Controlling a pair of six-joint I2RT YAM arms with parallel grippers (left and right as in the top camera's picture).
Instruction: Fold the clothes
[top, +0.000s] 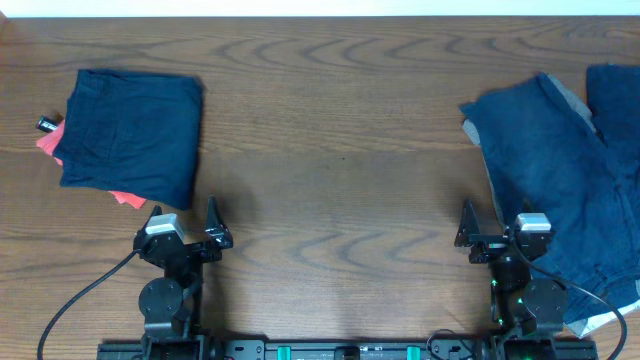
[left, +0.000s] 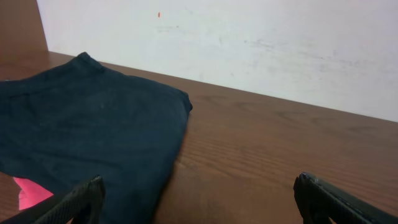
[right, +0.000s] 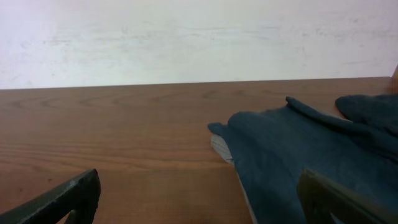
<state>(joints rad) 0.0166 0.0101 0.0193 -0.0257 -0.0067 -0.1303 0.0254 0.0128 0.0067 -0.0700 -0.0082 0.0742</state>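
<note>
left jaws: the left gripper (top: 183, 215) is hovering with its two black fingers spread wide and gripping nothing, raised at the near edge.
right jaws: same deal, the right gripper (top: 493, 218) is hanging wide apart and empty, with its outer side right by the hem of the rumpled pile.
why parked like that: i'm guessing both arms are idling between garments, each one facing its own pile.
left pile: a square-folded dark navy fabric garment (top: 130, 135) is lying flat and tidy at the far left, so it's looking done. a small coral-red cloth (top: 125, 197) is peeking out from under it at two edges, stacked below.
right pile: loose dark navy two-legged shorts (top: 560, 180) are sprawling unfolded by the right edge, and a light grey fabric garment (top: 572, 97) is showing underneath. that's the work waiting.
middle: the brown wood-grain table (top: 340, 130) between the piles is probably serving as the folding spot.
count: two grippers, one folded navy piece, one coral-red, one grey and at least one loose navy piece. the navy flap in the far right corner could be a second leg or a separate garment, can't tell.
</note>
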